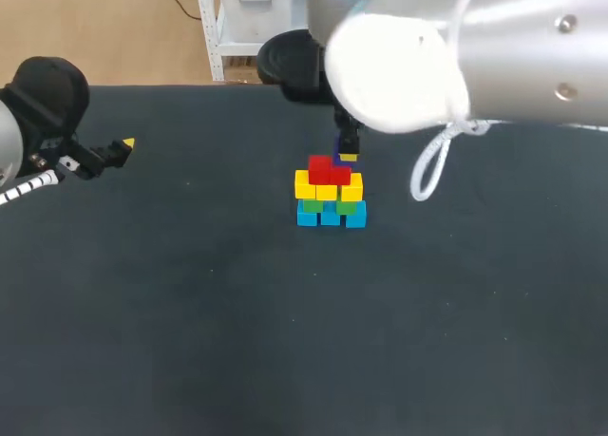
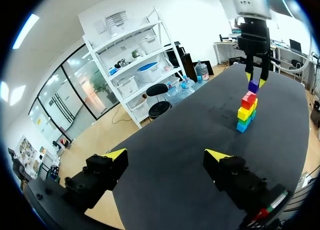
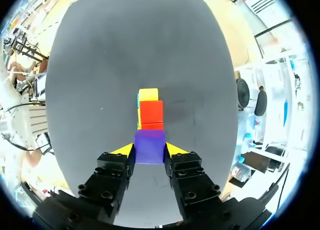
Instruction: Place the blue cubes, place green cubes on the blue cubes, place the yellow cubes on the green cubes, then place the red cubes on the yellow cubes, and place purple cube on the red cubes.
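From above, the dark worktop [image 1: 190, 312] has one small stack near its middle, a bit closer to the far edge. The blue cubes [image 1: 330, 216] sit at the bottom in a row. The green cubes [image 1: 345, 207] are on them, then the yellow cubes [image 1: 328, 188], then the red cubes [image 1: 329, 171] on top. The right arm comes in big from the far right corner, and the right gripper [image 1: 348, 153] hangs right over the top of the stack. The left gripper [image 1: 119, 149] is well away, near the left edge and toward the far left corner. There is lots of bare worktop between the stack and the near edge, and on both sides of the stack too. In the left wrist view, the left gripper's two fingers stand wide apart with nothing between them, over bare worktop close to an edge. The stack is far ahead of it. There the right gripper points straight down and pinches the purple cube [image 2: 253, 84], which is just above the red cubes; I cannot tell if they touch. In the right wrist view, the purple cube sits snug between the right gripper's two yellow tips, one on each side. The red cubes and a yellow cube lie right under and ahead of it. Bare worktop runs all around the stack out to the edges.
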You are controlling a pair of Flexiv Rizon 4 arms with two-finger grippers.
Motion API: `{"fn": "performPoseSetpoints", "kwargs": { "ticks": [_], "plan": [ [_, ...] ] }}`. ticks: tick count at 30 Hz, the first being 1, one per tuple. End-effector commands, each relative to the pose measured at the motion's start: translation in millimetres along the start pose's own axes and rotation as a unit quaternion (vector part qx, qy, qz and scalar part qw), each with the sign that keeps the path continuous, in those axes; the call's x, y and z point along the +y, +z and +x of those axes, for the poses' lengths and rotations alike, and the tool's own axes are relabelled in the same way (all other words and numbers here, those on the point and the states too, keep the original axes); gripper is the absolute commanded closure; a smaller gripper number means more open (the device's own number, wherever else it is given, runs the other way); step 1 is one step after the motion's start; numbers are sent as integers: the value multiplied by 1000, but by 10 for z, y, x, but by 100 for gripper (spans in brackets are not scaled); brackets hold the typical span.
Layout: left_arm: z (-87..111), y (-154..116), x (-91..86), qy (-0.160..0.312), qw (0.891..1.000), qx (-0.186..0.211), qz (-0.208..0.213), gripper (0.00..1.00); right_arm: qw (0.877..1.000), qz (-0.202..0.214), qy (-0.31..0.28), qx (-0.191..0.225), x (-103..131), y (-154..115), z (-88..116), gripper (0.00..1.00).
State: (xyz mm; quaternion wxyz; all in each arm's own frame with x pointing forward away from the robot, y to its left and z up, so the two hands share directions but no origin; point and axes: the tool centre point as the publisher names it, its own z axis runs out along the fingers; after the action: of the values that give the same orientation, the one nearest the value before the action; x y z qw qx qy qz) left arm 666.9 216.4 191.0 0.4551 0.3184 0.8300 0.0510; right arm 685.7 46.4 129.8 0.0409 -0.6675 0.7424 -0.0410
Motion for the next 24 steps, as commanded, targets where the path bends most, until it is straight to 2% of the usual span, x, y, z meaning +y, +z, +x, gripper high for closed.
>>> {"fn": "performPoseSetpoints", "kwargs": {
  "ticks": [1, 14, 17, 19, 22, 23, 24],
  "plan": [
    [3, 12, 1, 0, 1000, -2, 0, 0, 986, 164, 0, -19, 44, 40, 54, 100],
    [3, 12, 1, 0, 1000, -2, 0, 0, 989, 143, -20, -32, -18, -90, 46, 100],
    [3, 12, 1, 0, 1000, -2, 0, 0, 991, 123, -34, -37, -11, -183, 27, 100],
    [3, 12, 1, 0, 1000, -2, 0, 0, 994, 91, -51, -41, 21, -246, 20, 100],
    [3, 12, 1, 0, 1000, -2, 0, 0, 995, 47, -77, -36, 145, -365, 25, 100],
    [3, 12, 1, 0, 1000, -2, 0, 0, 993, 41, -93, -56, 234, -437, 42, 100],
    [3, 12, 1, 0, 1000, -2, 0, 0, 994, 28, -95, -46, 282, -483, 54, 100]
  ]
}}
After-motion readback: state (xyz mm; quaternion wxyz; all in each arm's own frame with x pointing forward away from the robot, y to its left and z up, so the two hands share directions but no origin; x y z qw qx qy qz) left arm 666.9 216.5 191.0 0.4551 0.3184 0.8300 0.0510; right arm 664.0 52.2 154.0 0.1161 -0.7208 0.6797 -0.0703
